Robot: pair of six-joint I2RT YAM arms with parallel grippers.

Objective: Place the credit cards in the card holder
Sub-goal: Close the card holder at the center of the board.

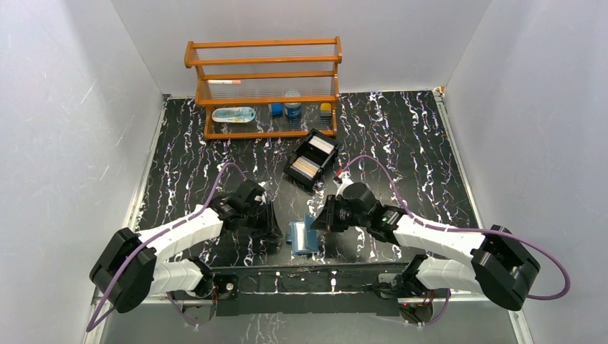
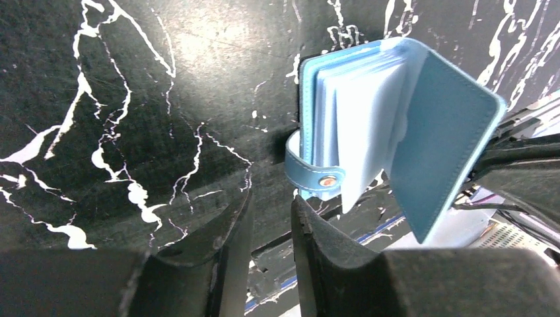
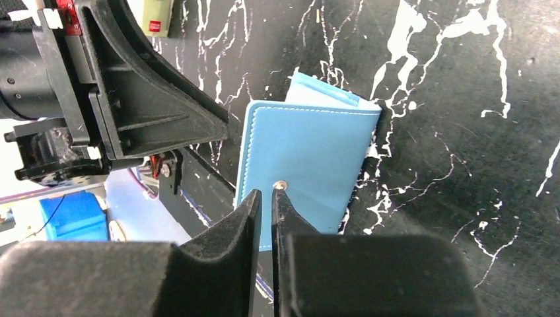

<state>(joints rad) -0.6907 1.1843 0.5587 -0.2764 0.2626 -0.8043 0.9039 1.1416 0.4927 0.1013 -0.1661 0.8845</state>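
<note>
The card holder [image 1: 302, 237] is a blue wallet lying near the table's front edge between my two grippers. In the left wrist view the card holder [image 2: 356, 132] has its cover lifted and tilted up on the right, showing pale slots and the snap tab [image 2: 317, 175]. My left gripper [image 2: 272, 205] is open and empty, just short of the tab; it also shows from above [image 1: 277, 233]. My right gripper [image 3: 267, 195] is almost shut, its tips against the raised cover [image 3: 310, 165], not pinching it. The credit cards sit as a tan stack [image 1: 305, 167] and a white stack [image 1: 321, 145].
The cards lie in a black two-compartment box [image 1: 294, 172] behind the wallet. A wooden rack [image 1: 265, 86] with small items stands at the back. A cream packet with a red mark [image 3: 153, 16] lies near the left arm. Grey walls close in three sides.
</note>
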